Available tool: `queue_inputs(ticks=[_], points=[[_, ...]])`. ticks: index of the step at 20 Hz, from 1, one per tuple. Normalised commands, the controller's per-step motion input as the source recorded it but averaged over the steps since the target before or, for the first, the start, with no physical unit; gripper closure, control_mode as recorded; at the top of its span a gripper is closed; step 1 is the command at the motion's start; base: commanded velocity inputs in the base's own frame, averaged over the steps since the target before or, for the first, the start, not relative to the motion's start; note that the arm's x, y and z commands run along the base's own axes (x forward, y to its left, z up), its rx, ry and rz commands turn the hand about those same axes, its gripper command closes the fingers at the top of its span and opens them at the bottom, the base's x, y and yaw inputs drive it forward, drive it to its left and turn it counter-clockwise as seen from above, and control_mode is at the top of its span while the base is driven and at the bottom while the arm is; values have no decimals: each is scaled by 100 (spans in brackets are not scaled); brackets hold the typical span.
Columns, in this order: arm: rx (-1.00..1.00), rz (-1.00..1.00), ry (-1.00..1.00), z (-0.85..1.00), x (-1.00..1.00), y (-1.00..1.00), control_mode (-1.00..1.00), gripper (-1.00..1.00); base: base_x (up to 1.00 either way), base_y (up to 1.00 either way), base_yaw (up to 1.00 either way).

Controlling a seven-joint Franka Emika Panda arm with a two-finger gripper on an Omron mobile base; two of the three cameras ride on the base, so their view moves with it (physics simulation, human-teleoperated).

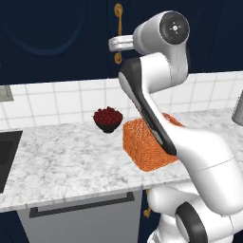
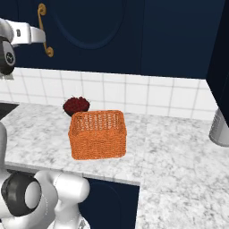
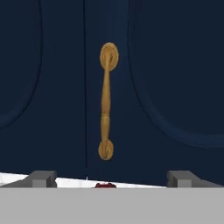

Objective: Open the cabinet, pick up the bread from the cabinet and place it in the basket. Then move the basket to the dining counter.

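The dark navy cabinet [image 3: 175, 65] has both arched doors shut, so the bread is hidden behind them. A slim brass handle [image 3: 106, 100] stands upright straight ahead of my gripper [image 3: 111, 179], whose fingertips [image 3: 41, 178] are spread wide and hold nothing. From the left base view, the gripper [image 1: 114, 43] sits close in front of that handle [image 1: 117, 33], short of touching it. The orange mesh basket [image 2: 98, 134] rests empty on the marble worktop below the cabinet. The dining counter is out of view.
A dark bowl of red berries [image 1: 107, 117] sits by the tiled wall just behind the basket. A sink [image 1: 5, 154] lies at the left, and a grey cylinder [image 2: 220, 129] stands at the right. Below the worktop is a grey front with a dark bar handle [image 1: 80, 205].
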Motion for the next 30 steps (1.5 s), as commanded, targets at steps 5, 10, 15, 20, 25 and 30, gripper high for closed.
queue_inputs(ticks=[5, 10, 15, 20, 25, 30], points=[[0, 0, 0, -2, 60, 9, -100, -100, 0, 0, 0], [0, 0, 0, -2, 50, 0, -100, -100, 0, 0, 0], [0, 0, 0, -2, 51, 1, -100, -100, 0, 0, 0], [0, 0, 0, 0, 47, 14, -100, -100, 0, 0, 0], [0, 0, 0, 0, 41, 26, -100, -100, 0, 0, 0], [0, 0, 0, -2, 41, 8, -100, -100, 0, 0, 0]])
